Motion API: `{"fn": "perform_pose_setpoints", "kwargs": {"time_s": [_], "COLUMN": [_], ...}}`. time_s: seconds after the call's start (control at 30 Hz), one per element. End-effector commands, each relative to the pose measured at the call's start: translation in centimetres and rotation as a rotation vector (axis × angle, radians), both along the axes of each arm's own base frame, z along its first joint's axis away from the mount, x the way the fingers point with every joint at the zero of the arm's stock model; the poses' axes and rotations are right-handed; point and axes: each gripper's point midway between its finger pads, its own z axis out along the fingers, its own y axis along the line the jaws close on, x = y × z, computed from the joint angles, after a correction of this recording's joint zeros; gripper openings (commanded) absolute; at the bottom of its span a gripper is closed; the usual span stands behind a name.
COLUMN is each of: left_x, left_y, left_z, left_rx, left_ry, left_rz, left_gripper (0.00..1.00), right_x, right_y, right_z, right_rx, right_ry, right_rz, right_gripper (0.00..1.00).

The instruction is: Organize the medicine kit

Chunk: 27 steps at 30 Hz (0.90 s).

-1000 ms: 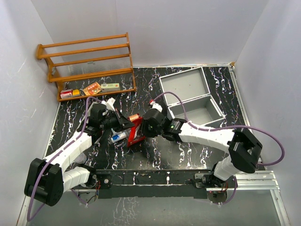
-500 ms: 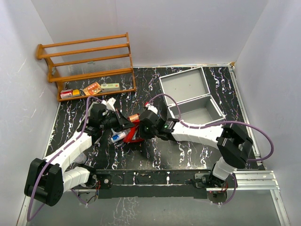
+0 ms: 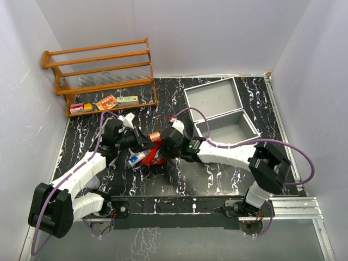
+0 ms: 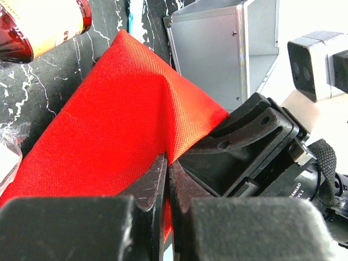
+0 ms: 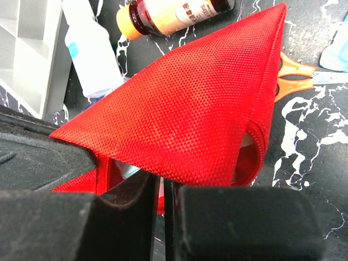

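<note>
The red fabric pouch (image 3: 154, 156) lies mid-table between both arms. My left gripper (image 3: 145, 145) is shut on its edge; in the left wrist view the fingers (image 4: 167, 166) pinch the red fabric (image 4: 109, 125), close against the right gripper's black body (image 4: 244, 144). My right gripper (image 3: 162, 152) is shut on the pouch's other edge; in the right wrist view (image 5: 161, 182) the pouch (image 5: 185, 103) gapes a little at its right side. A brown bottle with an orange cap (image 5: 168, 13), a white bottle (image 5: 89, 46) and orange scissors (image 5: 291, 81) lie around it.
An open grey case (image 3: 220, 111) stands at the back right. A wooden rack (image 3: 103, 76) at the back left has small boxes (image 3: 106, 102) on its bottom shelf. The brown bottle (image 3: 154, 135) and a white tube (image 3: 136, 158) lie beside the pouch.
My right gripper moved left towards the left gripper, and the pouch shifted left and lower with it. The left arm barely moved.
</note>
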Motion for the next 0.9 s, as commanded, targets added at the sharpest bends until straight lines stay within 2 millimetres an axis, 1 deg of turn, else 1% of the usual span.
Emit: {"fn": "perform_pose_setpoints", "kwargs": {"time_s": [0.0,0.1,0.3,0.43,0.53,0.63,0.8,0.87], "left_x": [-0.1,0.0,0.4,0.6,0.6,0.7,1.4,1.8], "left_y": [-0.7,-0.6,-0.5,-0.7,-0.8,-0.7,0.1,0.2], "left_z": [3.1,3.3,3.9,4.5,5.2,5.6,6.0,6.3], "left_rx": [-0.038,-0.021,-0.011,-0.016,-0.018,-0.002,0.051,0.057], "left_ry": [-0.073,-0.086,-0.116,-0.146,-0.168,-0.187,-0.224,-0.242], "left_rz": [-0.058,-0.06,-0.065,-0.081,-0.094,-0.096,-0.061,-0.048], "left_gripper": [0.0,0.0,0.0,0.0,0.0,0.0,0.0,0.0], "right_x": [1.9,1.5,0.5,0.7,1.0,1.1,1.2,1.1], "right_y": [1.6,1.0,-1.5,-2.6,-2.5,-2.4,-3.6,-4.1], "right_z": [4.0,5.5,8.2,8.5,8.6,9.4,10.4,10.3], "right_rx": [0.1,0.123,0.176,0.174,0.171,0.176,0.179,0.172], "right_ry": [-0.091,-0.107,-0.16,-0.175,-0.172,-0.177,-0.195,-0.186], "right_rz": [-0.048,-0.043,-0.064,-0.104,-0.117,-0.124,-0.167,-0.187], "right_gripper": [0.06,0.07,0.14,0.22,0.24,0.25,0.37,0.42]}}
